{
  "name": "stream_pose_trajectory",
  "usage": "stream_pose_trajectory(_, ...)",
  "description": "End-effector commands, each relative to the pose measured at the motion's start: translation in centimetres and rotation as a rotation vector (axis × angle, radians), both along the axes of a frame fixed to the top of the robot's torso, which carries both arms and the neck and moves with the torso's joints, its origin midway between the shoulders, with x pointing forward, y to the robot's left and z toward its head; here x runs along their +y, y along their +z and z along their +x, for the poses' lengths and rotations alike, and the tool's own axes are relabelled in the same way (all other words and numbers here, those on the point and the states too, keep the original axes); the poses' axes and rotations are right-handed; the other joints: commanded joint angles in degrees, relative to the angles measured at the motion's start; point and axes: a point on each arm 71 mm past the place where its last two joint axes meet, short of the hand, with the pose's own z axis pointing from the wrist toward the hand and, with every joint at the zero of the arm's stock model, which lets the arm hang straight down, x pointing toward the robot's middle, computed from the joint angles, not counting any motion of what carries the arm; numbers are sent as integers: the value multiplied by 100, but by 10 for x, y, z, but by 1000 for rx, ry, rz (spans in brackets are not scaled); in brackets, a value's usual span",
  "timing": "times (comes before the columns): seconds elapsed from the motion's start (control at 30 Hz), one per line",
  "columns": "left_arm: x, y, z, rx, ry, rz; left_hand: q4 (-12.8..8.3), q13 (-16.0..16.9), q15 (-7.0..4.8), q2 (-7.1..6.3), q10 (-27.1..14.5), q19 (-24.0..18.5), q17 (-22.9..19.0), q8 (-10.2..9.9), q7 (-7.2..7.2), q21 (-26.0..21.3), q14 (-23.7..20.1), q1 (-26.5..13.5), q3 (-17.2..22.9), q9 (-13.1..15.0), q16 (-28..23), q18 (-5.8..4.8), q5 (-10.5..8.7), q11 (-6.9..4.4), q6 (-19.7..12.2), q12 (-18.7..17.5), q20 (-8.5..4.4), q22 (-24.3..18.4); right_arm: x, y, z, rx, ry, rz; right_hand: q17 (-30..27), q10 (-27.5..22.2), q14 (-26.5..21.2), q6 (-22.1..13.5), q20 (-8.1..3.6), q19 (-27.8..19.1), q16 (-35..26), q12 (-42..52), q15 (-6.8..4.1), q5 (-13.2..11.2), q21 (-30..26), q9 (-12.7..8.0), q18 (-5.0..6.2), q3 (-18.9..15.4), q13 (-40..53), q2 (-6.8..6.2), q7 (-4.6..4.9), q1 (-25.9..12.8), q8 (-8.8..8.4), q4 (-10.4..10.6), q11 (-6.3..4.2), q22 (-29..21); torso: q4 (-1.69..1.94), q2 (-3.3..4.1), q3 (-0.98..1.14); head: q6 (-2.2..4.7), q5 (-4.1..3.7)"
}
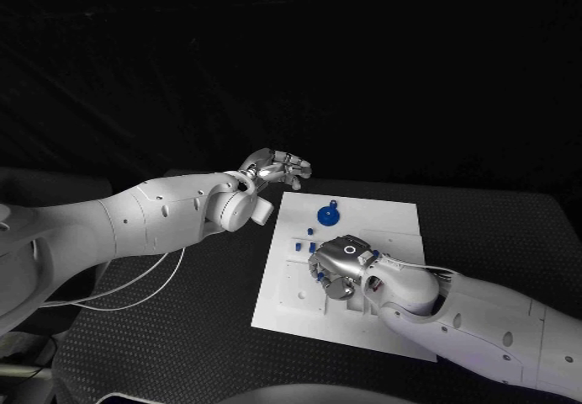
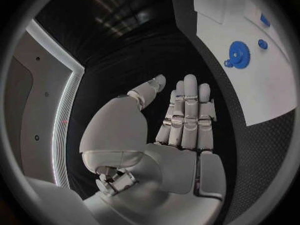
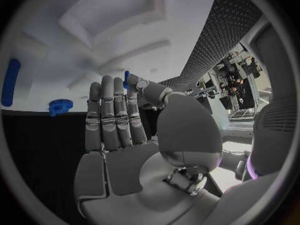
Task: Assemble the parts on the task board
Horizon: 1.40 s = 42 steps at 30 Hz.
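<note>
The right hand (image 1: 342, 266) hovered over the flat white rectangular task board (image 1: 394, 223), pinching a small blue plastic part (image 3: 127, 79) between thumb and fingertip. The left hand (image 1: 277, 169) hung beyond the board's far corner, fingers straight, holding nothing.

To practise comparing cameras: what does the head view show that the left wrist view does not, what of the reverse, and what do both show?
Head view alone: the right hand low over the board. Left wrist view alone: the left hand's palm, fingers straight, holding nothing. Both: the board, the blue gear lying on it, and the left hand off the board.
</note>
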Motion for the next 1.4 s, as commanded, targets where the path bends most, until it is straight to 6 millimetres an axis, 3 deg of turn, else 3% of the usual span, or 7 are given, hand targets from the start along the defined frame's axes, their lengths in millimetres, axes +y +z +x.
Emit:
stream_pose_trajectory(0.03,-2,3,0,-10,-5,-13,-17,-8,1,-28,-33,43,10,-6,0,-32,30,-26,-9,2,-29,42,30,0,-25,-27,12,7,2,-2,-2,-3,19,-17,6,34,53,26,-3,20,-23,-36,-7,11,18,6,77,40,9,-16,10,-31,8,-7,-3,6,-3,-3,1,-12,9)
stream_pose_trajectory(1.4,-9,3,-1,-3,-26,-20,-1,-15,6,-35,-50,48,37,-12,8,-58,31,-34,-9,0,-60,41,23,6,-46,-31,15,15,10,-19,-8,-4,38,-141,55,22,63,20,1,11,-76,-62,-4,7,12,32,77,38,45,1,14,-52,-13,-23,3,17,-1,-1,0,-64,12)
